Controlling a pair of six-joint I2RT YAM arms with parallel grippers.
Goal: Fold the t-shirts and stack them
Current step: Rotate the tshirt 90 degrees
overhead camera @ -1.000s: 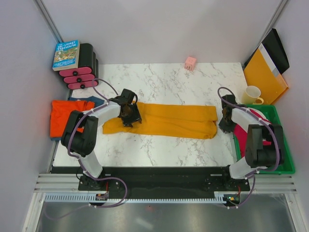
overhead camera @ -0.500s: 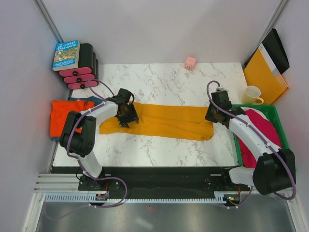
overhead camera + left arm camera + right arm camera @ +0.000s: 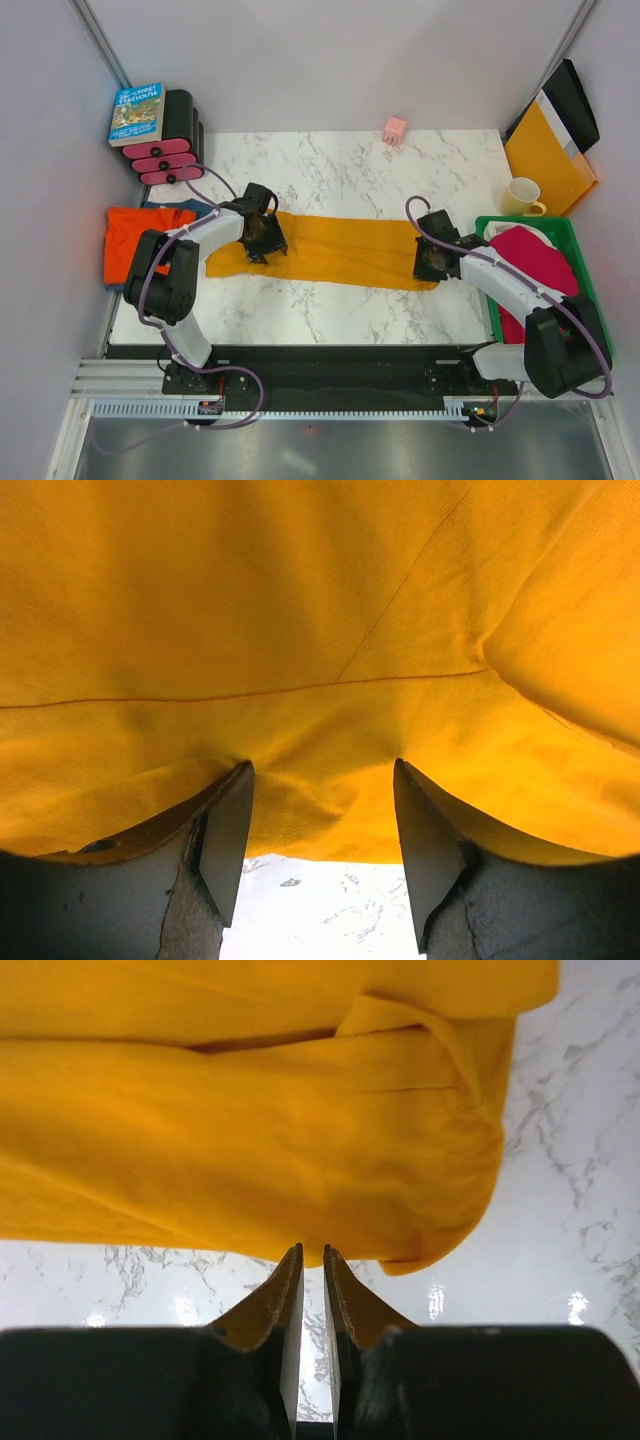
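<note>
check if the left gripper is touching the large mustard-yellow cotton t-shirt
Touching: the left wrist view shows the open left gripper pressed into the mustard-yellow t-shirt, cloth bulging between its jaws.

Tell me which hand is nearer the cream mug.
Right. The right hand is at the end of the yellow t-shirt nearest the mug; the left hand is at its opposite end.

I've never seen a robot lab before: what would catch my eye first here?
A long mustard-yellow t-shirt lies stretched across the middle of the marble table, with the left gripper at one end and the right gripper at the other. A red-orange t-shirt lies at the table's left edge, and a magenta-pink t-shirt sits in the green bin on the right.
</note>
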